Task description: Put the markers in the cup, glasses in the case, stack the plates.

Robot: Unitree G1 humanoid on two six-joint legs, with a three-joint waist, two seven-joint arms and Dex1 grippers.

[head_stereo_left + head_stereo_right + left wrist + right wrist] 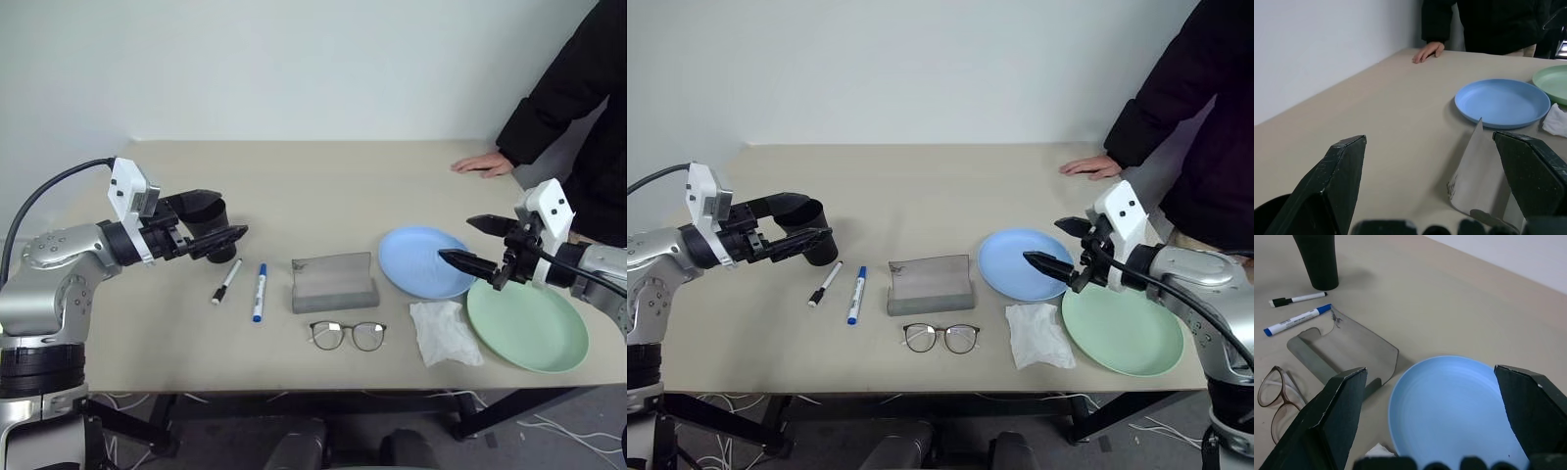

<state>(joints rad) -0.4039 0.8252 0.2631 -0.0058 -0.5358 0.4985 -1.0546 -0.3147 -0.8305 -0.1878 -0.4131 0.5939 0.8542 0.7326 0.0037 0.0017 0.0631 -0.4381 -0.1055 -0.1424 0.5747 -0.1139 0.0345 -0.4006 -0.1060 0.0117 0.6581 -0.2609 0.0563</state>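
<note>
A black cup (227, 253) stands at the left of the table. My left gripper (223, 227) hovers open right in front of it, holding nothing. Two markers lie beside the cup, one black-capped (226, 281) and one blue-capped (260, 292). At the middle sits the grey case (334, 283) with its lid open, and the glasses (348, 335) lie just in front of it. A light blue plate (426, 261) and a light green plate (527, 325) rest side by side at the right. My right gripper (458, 239) hangs open over the blue plate's right edge.
A crumpled white tissue (446, 333) lies between the glasses and the green plate. A person in a dark sleeve stands at the far right with a hand (482, 164) flat on the table's back edge. The tabletop (313, 186) is bare behind the case.
</note>
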